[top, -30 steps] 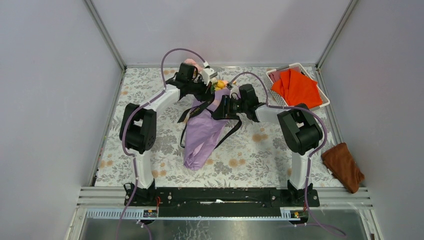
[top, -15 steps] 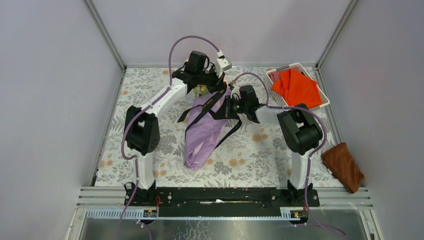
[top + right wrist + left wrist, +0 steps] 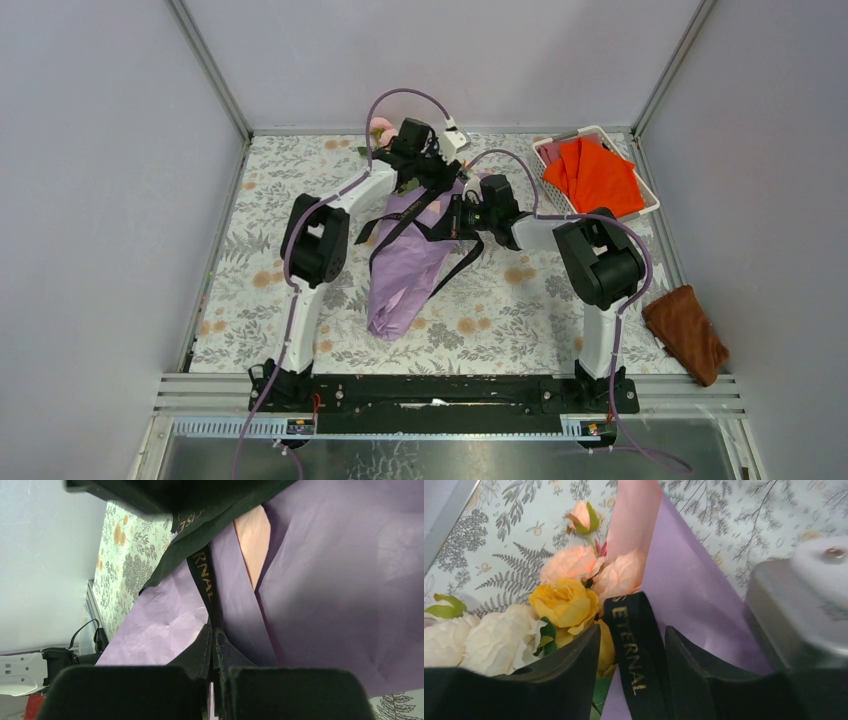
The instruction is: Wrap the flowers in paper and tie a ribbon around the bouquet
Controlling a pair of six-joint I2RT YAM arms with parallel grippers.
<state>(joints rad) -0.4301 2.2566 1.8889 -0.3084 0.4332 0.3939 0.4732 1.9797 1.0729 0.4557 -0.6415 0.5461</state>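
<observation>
Ribbon (image 3: 626, 611) loose within the left claw (image 3: 631, 632) — tight in the right claw (image 3: 214, 634)

The ribbon (image 3: 631, 645) lies across the bouquet (image 3: 405, 275) at mid-table (image 3: 500, 320).

Table (image 3: 250, 300): flat, fern-and-flower print surface, metal rails along near edge. Bouquet (image 3: 405, 285) mid-table, lilac paper cone, narrow tip toward near edge, flowers (image 3: 381, 128) at far end. Black ribbon (image 3: 462, 265) tails trail onto print either side of cone. White basket (image 3: 568, 137) in far right corner, orange-red cloth (image 3: 595, 175) inside. Brown cloth (image 3: 686, 332) at right edge, near front.
</observation>
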